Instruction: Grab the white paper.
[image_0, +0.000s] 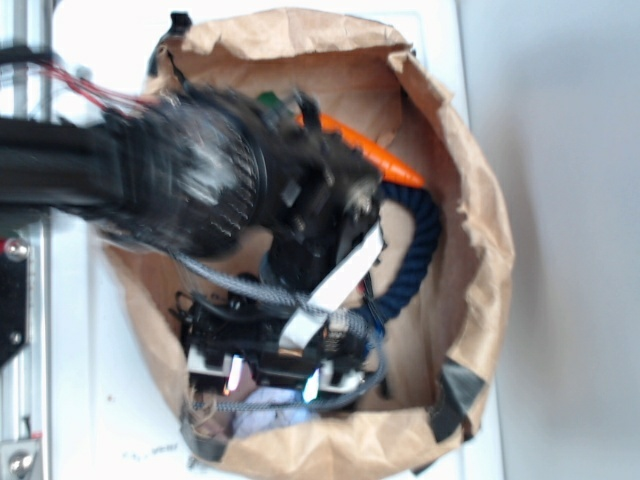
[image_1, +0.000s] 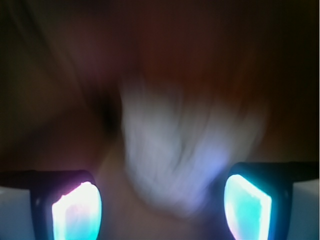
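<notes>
The white paper (image_1: 175, 150) shows as a blurred pale wad in the wrist view, just ahead of my gripper (image_1: 162, 210) and between its glowing pads (image_1: 77, 212). The jaws stand wide apart, with the wad's lower end reaching into the gap but touching neither pad. In the exterior view the white paper (image_0: 272, 408) lies on the bag floor near the front wall, with my gripper's fingertips just behind it, leaving most of it in view.
A big brown paper bag (image_0: 480, 230) surrounds everything; its walls stand close to the gripper at the front. Inside lie an orange carrot-like toy (image_0: 375, 155), a dark blue rope (image_0: 415, 255) and a green item (image_0: 268, 99) mostly hidden by the arm.
</notes>
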